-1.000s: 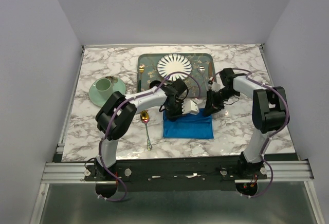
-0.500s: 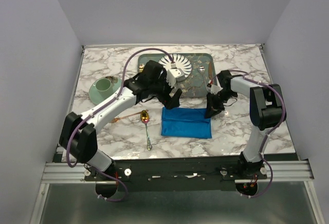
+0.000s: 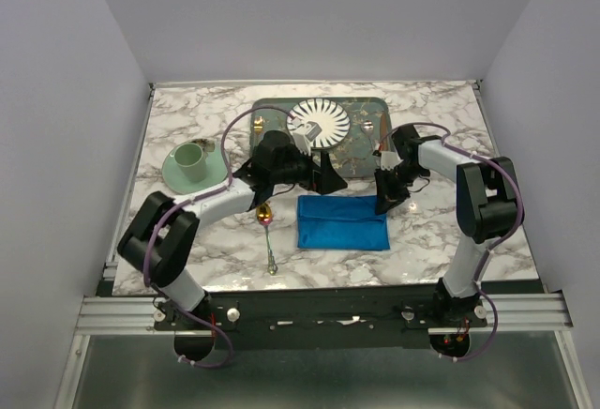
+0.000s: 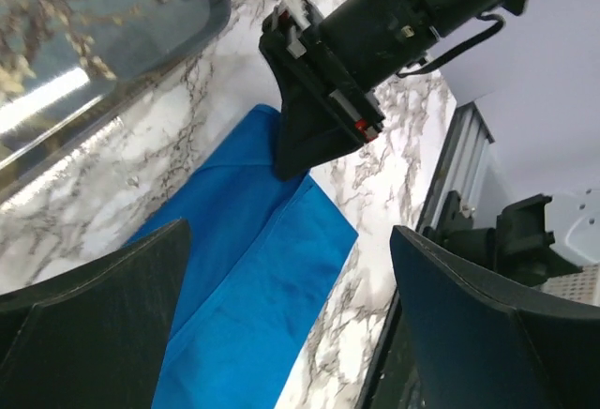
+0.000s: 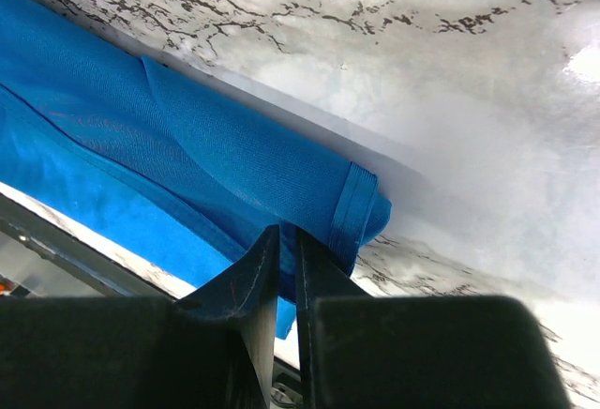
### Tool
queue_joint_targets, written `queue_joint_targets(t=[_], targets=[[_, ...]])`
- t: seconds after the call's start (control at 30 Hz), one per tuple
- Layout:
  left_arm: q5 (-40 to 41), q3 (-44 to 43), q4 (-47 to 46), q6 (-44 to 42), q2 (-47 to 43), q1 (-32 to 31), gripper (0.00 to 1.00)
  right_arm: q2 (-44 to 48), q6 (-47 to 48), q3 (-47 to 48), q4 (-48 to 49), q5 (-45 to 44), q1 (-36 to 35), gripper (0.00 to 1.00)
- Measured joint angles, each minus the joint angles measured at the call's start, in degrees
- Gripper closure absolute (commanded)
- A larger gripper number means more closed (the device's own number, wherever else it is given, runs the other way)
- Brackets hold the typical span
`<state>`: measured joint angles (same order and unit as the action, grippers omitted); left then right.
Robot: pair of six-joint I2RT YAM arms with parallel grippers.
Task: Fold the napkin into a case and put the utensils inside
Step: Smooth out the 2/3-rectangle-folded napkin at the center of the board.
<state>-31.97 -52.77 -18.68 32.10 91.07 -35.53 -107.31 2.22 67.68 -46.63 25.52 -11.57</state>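
The bright blue napkin lies folded into a flat rectangle on the marble table, in front of the tray. My right gripper is shut on its far right corner, and in the right wrist view the fingertips pinch a fold of napkin. My left gripper hovers wide open above the napkin's far edge, holding nothing. In the left wrist view the napkin shows between the spread fingers, with the right gripper at its corner. The gold-bowled spoon lies left of the napkin.
The grey-green tray behind the napkin carries a striped white plate and other cutlery. A mint cup on a saucer stands at the left. My left arm stretches low across the table toward the tray.
My left gripper let go of the napkin, opened wide and pulled back toward the tray while its elbow swung left. The right gripper kept its pinch on the corner.
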Motion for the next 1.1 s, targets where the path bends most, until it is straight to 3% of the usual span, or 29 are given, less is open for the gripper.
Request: queue_joint_targets(t=[0.13,0.37,0.83,1.1], targets=[[-1.5,1.7,-10.4,11.5,8.2,0.0,0.01,0.0,0.6,0.1,-0.1,-0.5,-0.1,0.80],[-1.7,1.8,-18.7,23.3,16.5,0.0,0.01,0.1,1.0,0.3,-0.1,-1.0,-0.1,0.80],[-1.9,5.0,-24.0,30.3,22.1,3.3,0.01,0.1,2.5,1.5,-0.6,-1.9,-0.1,0.79],[-1.8,5.5,-26.0,31.2,22.4,3.6,0.01,4.4,2.3,3.9,-2.0,2.7,-0.1,0.71]])
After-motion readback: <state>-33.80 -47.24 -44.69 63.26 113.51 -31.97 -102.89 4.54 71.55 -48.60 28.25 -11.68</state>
